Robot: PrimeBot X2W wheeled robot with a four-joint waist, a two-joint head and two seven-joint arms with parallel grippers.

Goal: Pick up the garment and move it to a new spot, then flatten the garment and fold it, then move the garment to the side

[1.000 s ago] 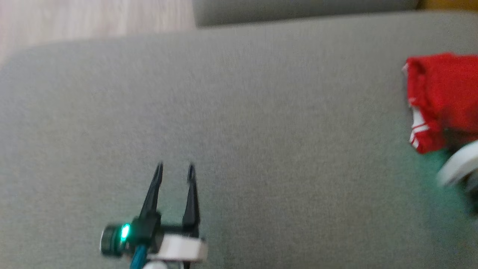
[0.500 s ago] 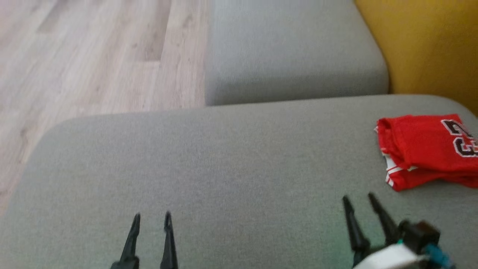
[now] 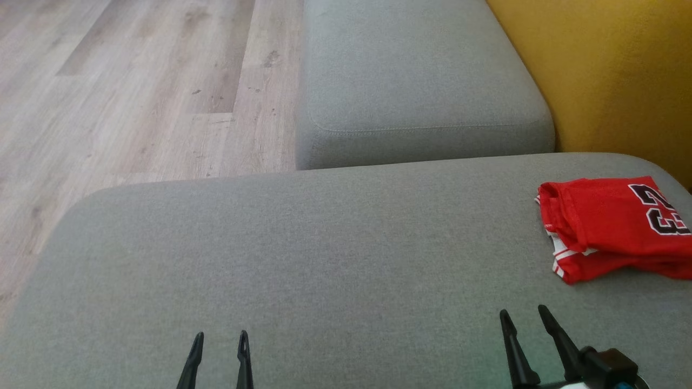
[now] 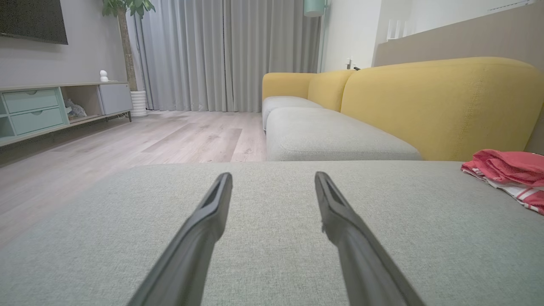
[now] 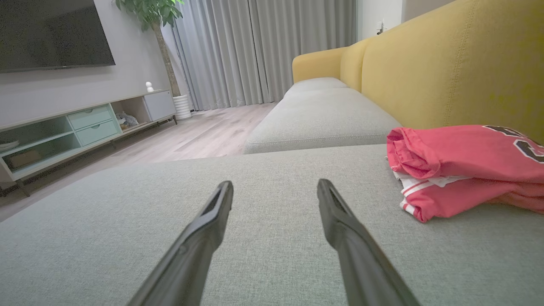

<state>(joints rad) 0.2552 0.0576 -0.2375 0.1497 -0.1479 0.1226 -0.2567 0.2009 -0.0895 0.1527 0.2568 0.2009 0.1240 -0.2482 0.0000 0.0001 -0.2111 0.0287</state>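
Head view: the garment (image 3: 611, 227) lies folded at the right edge on the cushion (image 3: 324, 243). The left pincer (image 3: 221, 335) and right pincer (image 3: 523, 310) stand spread and empty at the bottom.

Left wrist view: garment at far right, well apart.

Right wrist view: garment near, at right. It looks like soft, light mesh, probably limp, and is best pinched at its thick rolled left edge.

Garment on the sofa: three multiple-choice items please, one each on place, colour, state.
1. Where on the grey cushion is the garment? A left end B middle C right end
2. Its numerals are? A dark B yellow C green
3. The right gripper is? A shut on the garment B open, empty C shut, empty
C: it lies at the head view's right edge. A: dark digits show on its top face. B: its fingers stand apart, short of the garment.
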